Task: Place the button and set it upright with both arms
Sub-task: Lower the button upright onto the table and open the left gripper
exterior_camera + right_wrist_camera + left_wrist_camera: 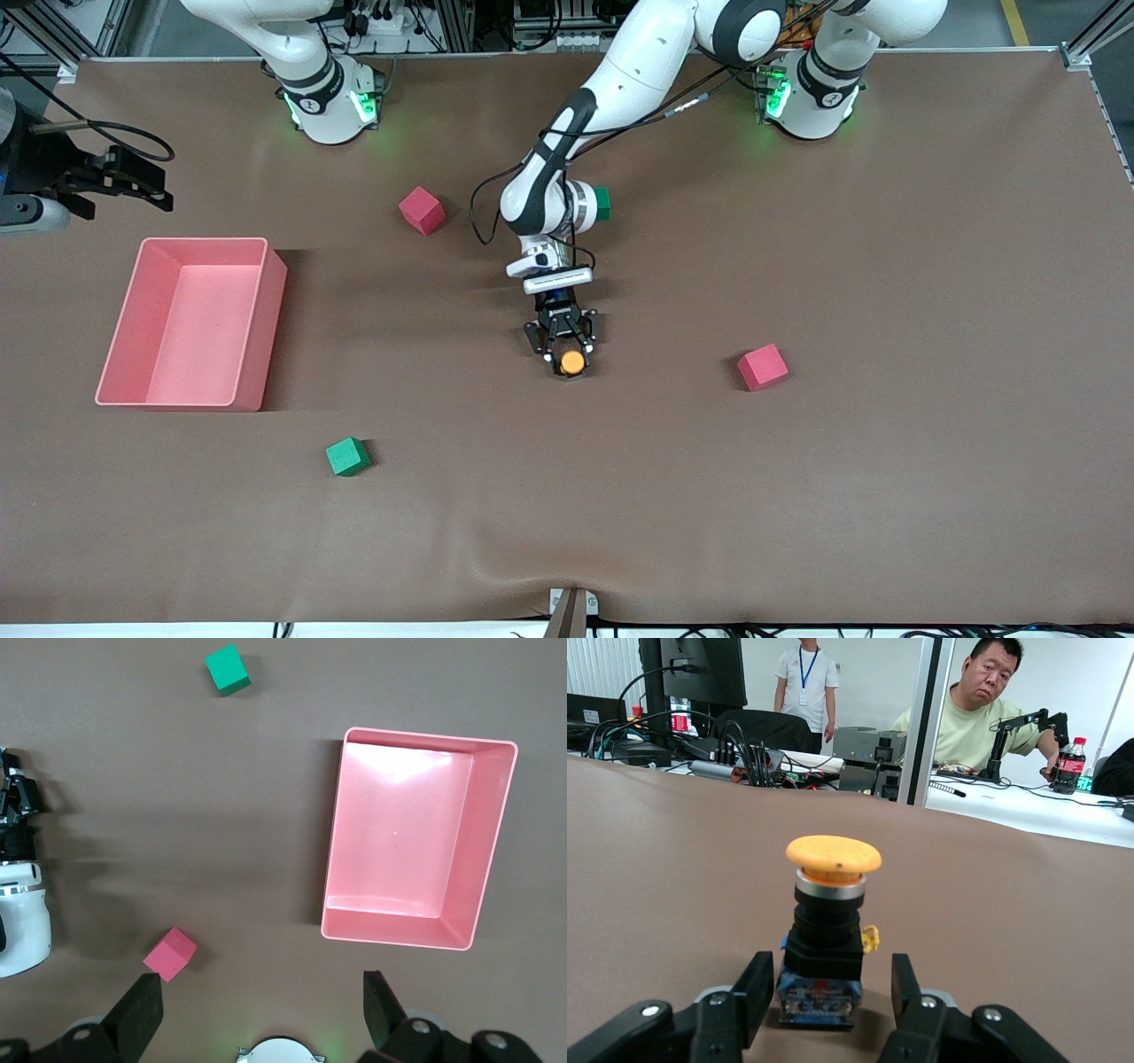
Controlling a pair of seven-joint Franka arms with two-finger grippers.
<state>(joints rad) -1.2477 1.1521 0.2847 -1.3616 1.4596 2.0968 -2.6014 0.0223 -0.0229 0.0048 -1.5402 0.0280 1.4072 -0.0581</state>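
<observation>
Front view: my left gripper (565, 350) is low over the middle of the brown matte table (797, 487). Its black fingers are parted narrowly, one on each side of the button (572, 361), whose round orange cap faces up. My right gripper (142, 182) waits up over the right arm's end of the table, above the pink tray (204, 239). The tray is rectangular smooth plastic with rounded corners. There are four blocky foam cubes. The farther red cube (422, 210) lies near the bases. The nearer red cube (762, 367) lies toward the left arm's end. The nearer green cube (346, 456) lies closer to the camera than the tray. The farther green cube (603, 203) is half hidden by my left arm.

Left wrist view: the button (828, 921) stands upright on the table, between my left fingers (755, 988). There is a slim gap on each side, so nothing is gripped. It has a domed, scuffed orange cap, a silver ring, a ribbed black body and a bluish-grey base with a small yellow tab. The print on the base is too small to read.

Right wrist view: my right gripper (261, 1010) has its fingers (142, 1010) spread wide, with nothing between them. Below are the glossy pink tray (496, 842), the nearer green cube (227, 669) and the farther red cube (170, 953).
</observation>
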